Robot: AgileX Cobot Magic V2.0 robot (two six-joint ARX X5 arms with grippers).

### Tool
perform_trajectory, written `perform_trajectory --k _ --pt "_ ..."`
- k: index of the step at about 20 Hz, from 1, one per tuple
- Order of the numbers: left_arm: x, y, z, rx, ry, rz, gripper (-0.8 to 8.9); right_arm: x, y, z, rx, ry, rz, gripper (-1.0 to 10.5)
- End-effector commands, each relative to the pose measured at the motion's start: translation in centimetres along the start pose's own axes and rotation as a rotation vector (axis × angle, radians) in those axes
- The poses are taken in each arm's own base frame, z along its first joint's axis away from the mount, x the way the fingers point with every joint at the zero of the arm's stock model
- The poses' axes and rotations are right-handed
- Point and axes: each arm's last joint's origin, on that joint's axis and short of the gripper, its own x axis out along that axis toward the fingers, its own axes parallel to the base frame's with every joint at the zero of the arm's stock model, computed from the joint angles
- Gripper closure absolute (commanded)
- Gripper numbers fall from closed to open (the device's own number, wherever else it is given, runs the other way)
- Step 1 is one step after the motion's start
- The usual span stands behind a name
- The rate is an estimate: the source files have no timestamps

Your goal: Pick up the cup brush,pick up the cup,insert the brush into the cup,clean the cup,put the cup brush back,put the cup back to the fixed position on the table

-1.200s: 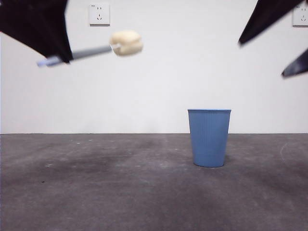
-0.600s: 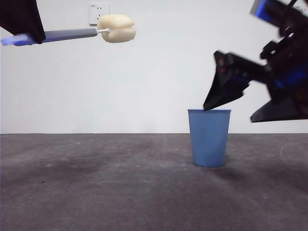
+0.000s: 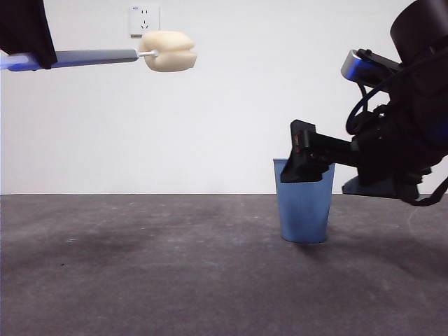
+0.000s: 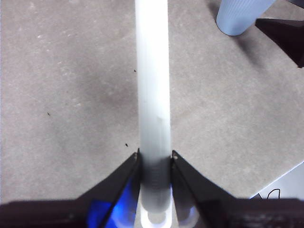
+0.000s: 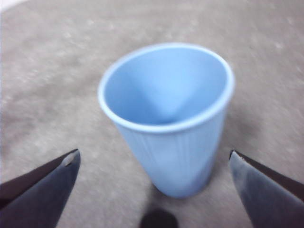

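Table [image 3: 140, 280], dark grey and scuffed, carries the upright blue ribbed cup [image 3: 304, 210], the landmark for all else here. Right gripper [image 5: 154, 190] has its fingers spread wide, one on each side of the cup and clear of its wall; its wrist view looks down into the open mouth, with the cup dead ahead between the two fingers. In the front view that arm's dark bulk sits just beside the cup, one black finger [image 3: 302, 162] overlapping the rim, so this is plainly the nearer arm and, by my reading, the one about to grasp. Cup's long axis stands vertical, so the fingers should meet its ribbed sides squarely.

Left gripper [image 4: 155, 159], well apart from the cup and high above the table, is clamped on the slim grey handle of the cup brush [image 3: 98, 56]. Brush lies nearly level, its cream-yellow sponge head [image 3: 170, 50] pointing toward the cup's side of the scene.

Hard to read: the right wrist view is blurred; the far side of the cup's rim is masked by the finger in the front view; the sponge head is cut off in the left wrist view.
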Motion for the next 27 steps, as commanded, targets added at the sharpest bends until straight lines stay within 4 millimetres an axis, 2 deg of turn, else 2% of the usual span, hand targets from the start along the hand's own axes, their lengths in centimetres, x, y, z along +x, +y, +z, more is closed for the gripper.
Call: perform_trajectory --k 1,7,13,21,24,27 --pt "-0.1 -0.1 0.1 0.010 -0.010 -0.002 8.22 0.4 -0.3 -0.9 -0.027 0.014 -0.006 3.5" --pt "-0.1 -0.3 0.1 0.017 -0.010 -0.009 8.22 1.8 -1.4 -1.0 -0.015 -0.055 0.006 3.5" --pt "-0.1 -0.7 0.0 0.030 -0.009 -0.019 8.22 4.1 -1.5 -0.5 -0.023 -0.060 0.027 3.6" --pt "-0.1 -0.7 0.0 0.034 -0.008 -0.019 8.22 4.4 -1.4 -0.5 -0.028 -0.060 0.030 9.6" --pt "-0.1 -0.7 0.0 0.064 -0.004 -0.018 8.22 4.1 -1.1 -0.1 -0.036 -0.050 0.040 9.6" --pt "0.0 -0.6 -0.3 0.132 0.035 -0.014 8.22 2.6 -0.2 1.3 -0.110 -0.003 0.055 9.6"
